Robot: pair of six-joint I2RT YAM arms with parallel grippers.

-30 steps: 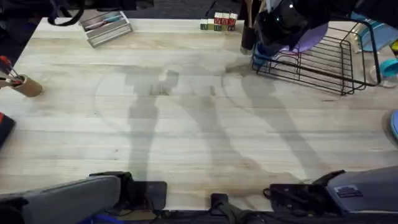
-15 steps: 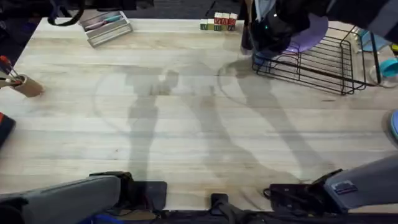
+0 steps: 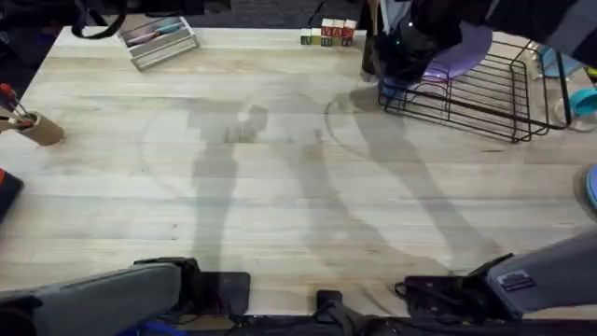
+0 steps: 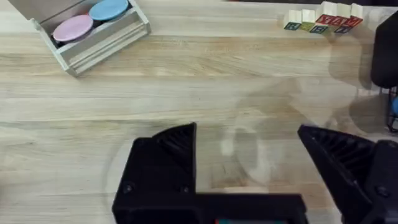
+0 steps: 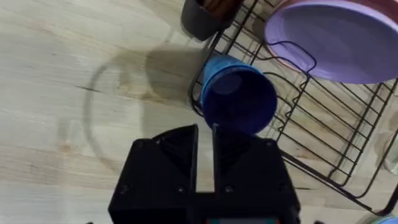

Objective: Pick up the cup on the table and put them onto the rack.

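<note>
Since a second ago the right arm has barely moved, so that its dark bulk still sits over the left corner of the rack, and the purple plate in the rack shows about as much as before. The right tool has its fingers pressed nearly together, holding nothing. The cup lies tilted, its open mouth toward the wrist camera, over that same left edge of the rack, touching the wires; whether it rests on them I cannot tell. In the overhead view a sliver of the cup shows blue under the arm, at the rack's left end. A dark holder stands on the wood just beside the rack's left corner. Well left of the rack, the left tool hangs spread wide above bare wood, pinching nothing. Lettered blocks stand left of the rack at the far edge.
</note>
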